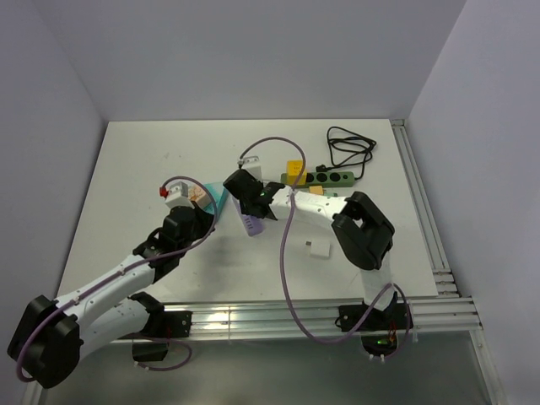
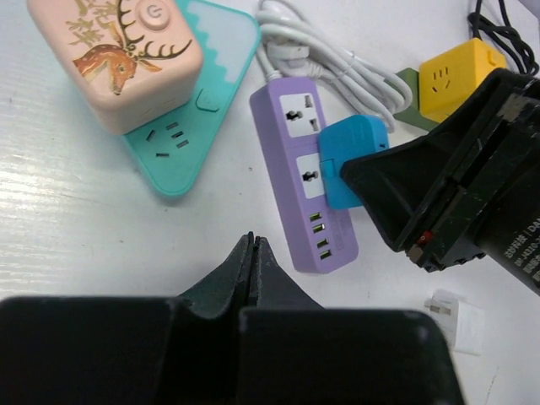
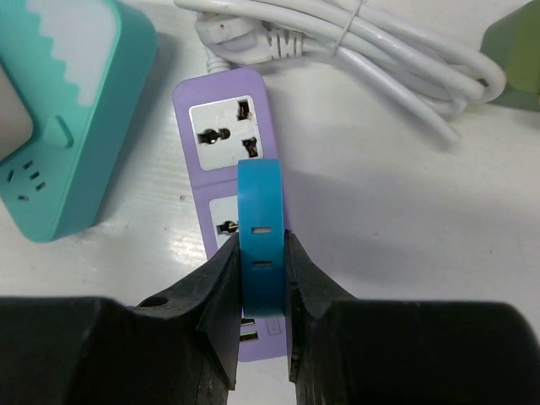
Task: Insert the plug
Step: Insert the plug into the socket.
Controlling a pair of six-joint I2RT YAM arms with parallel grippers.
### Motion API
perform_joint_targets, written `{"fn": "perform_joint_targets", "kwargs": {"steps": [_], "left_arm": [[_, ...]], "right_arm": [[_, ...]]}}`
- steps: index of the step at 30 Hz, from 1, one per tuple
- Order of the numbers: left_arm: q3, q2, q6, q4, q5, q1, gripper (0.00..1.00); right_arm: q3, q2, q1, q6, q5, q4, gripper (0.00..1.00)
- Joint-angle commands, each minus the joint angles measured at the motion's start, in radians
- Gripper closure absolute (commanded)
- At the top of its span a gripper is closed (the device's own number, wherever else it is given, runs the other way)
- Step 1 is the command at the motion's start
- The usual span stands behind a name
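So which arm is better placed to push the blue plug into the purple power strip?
The right. Its gripper already holds the blue plug directly over the purple power strip's second socket. The left gripper is shut, empty, and sits off to the side of the strip.

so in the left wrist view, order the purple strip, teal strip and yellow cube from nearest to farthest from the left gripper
1. Purple strip: just up and right of the shut left gripper, its USB end closest.
2. Teal strip: up and left, with the pink deer charger sitting on it.
3. Yellow cube: far upper right, behind the right gripper holding the blue plug.
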Motion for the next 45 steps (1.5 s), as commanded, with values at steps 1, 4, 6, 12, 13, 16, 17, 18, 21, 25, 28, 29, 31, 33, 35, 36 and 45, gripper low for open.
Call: {"fn": "perform_joint_targets", "kwargs": {"steps": [1,4,6,12,13,16,17,18,21,25,28,29,31,33,35,36,45], "left_arm": [[0.012,0.019,-0.017,0.006,0.017,0.021,1.0],[0.006,0.019,-0.02,0.012,0.014,0.024,1.0],[0.001,0.014,-0.019,0.009,0.005,0.025,1.0],[-0.011,0.001,-0.017,0.014,-0.009,0.031,1.0],[-0.011,0.005,-0.016,0.018,-0.008,0.031,1.0],[-0.007,0.008,-0.013,0.023,-0.008,0.035,1.0],[-0.005,0.01,-0.011,0.023,-0.008,0.035,1.0],[-0.004,0.008,-0.01,0.023,-0.008,0.033,1.0],[0.001,0.005,-0.005,0.02,-0.011,0.035,1.0],[0.007,-0.001,0.0,0.012,-0.008,0.033,1.0],[0.009,-0.005,0.001,0.009,-0.004,0.035,1.0],[0.009,-0.007,0.001,0.006,-0.006,0.033,1.0],[0.009,-0.012,0.001,0.006,-0.005,0.035,1.0],[0.006,-0.016,0.001,0.01,-0.005,0.035,1.0],[0.004,-0.021,0.0,0.009,-0.006,0.035,1.0],[0.004,-0.022,0.001,0.009,-0.008,0.035,1.0],[0.033,0.011,0.02,0.006,-0.004,0.033,0.99]], "right_arm": [[-0.026,0.143,-0.052,0.003,0.139,-0.345,1.0],[0.074,0.205,-0.072,-0.004,0.151,-0.373,1.0],[0.108,0.231,-0.079,-0.023,0.157,-0.378,1.0],[0.255,0.315,-0.133,-0.082,0.107,-0.388,1.0],[0.283,0.315,-0.142,-0.095,0.093,-0.376,1.0],[0.332,0.317,-0.158,-0.108,0.095,-0.375,1.0],[0.349,0.332,-0.162,-0.116,0.082,-0.39,1.0],[0.364,0.341,-0.168,-0.119,0.078,-0.397,0.99],[0.407,0.358,-0.173,-0.133,0.05,-0.417,0.88],[0.415,0.337,-0.173,-0.142,0.018,-0.402,0.53],[0.4,0.299,-0.173,-0.148,0.001,-0.387,0.38],[0.397,0.289,-0.171,-0.155,-0.002,-0.378,0.37],[0.39,0.257,-0.171,-0.161,-0.005,-0.365,0.31],[0.389,0.237,-0.173,-0.171,-0.019,-0.342,0.26],[0.389,0.21,-0.174,-0.185,-0.039,-0.318,0.22],[0.39,0.2,-0.175,-0.188,-0.051,-0.315,0.21],[0.081,-0.123,-0.175,-0.172,-0.151,-0.085,0.16]]}}
